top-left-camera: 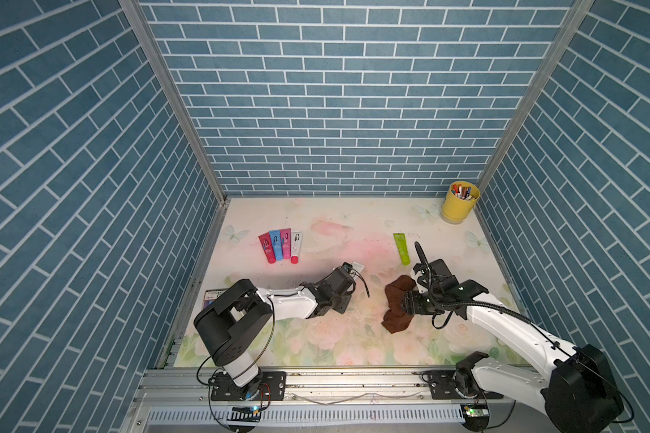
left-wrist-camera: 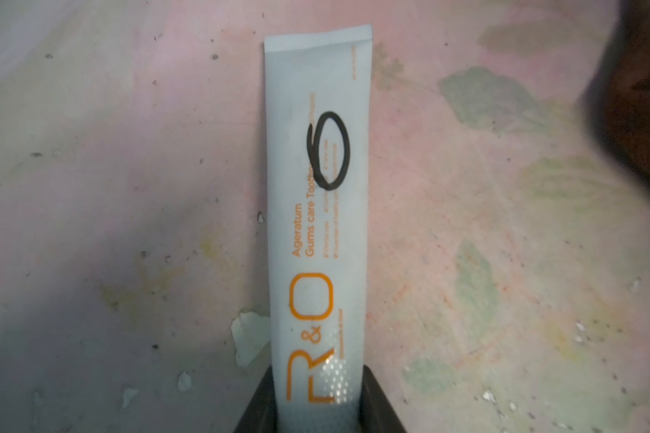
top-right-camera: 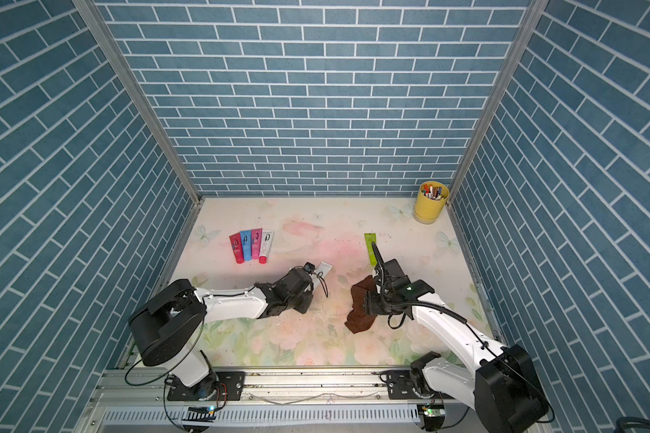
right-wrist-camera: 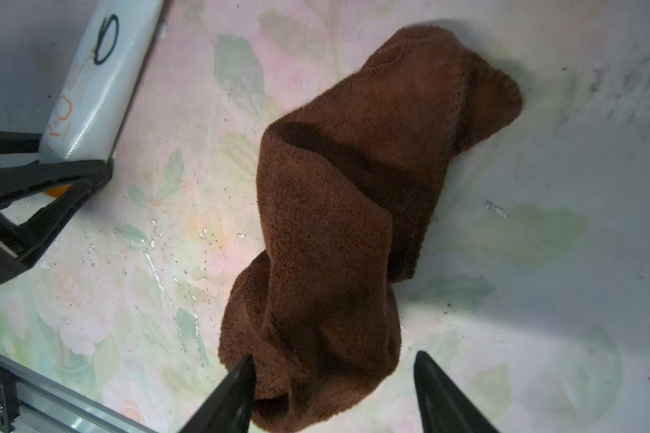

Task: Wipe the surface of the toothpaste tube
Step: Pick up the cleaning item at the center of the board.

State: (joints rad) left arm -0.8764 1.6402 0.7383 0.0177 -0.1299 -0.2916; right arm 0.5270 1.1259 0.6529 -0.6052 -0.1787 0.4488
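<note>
Near the middle of the floral table (top-left-camera: 316, 348), your left gripper (left-wrist-camera: 316, 382) is clamped on the white toothpaste tube (left-wrist-camera: 318, 225) at its cap end. The left wrist view shows one dark finger pressed against each side. You can see the tube's crimped end pointing away from the gripper, toward the far side of the table. A black marker loop (left-wrist-camera: 329, 150) is drawn over the orange print on its upper face. Whether the tube rests on the table or hangs just above it, you cannot tell from these views. To the right of the tube and apart from it lies the brown cloth (right-wrist-camera: 353, 187), crumpled into a long heap on the table; in both top views it sits between the two arms. Your right gripper (right-wrist-camera: 334, 354) stands with its jaws wide apart over the end of the cloth nearest it. One finger (right-wrist-camera: 237, 390) is above the cloth's edge while the other is clear of it, so nothing is gripped there. Well apart from all this, four tubes (top-left-camera: 281, 245) lie side by side at the far left, a green tube (top-left-camera: 401, 247) lies toward the far right, and a yellow cup (top-left-camera: 456, 213) of pens stands in the far right corner.
</note>
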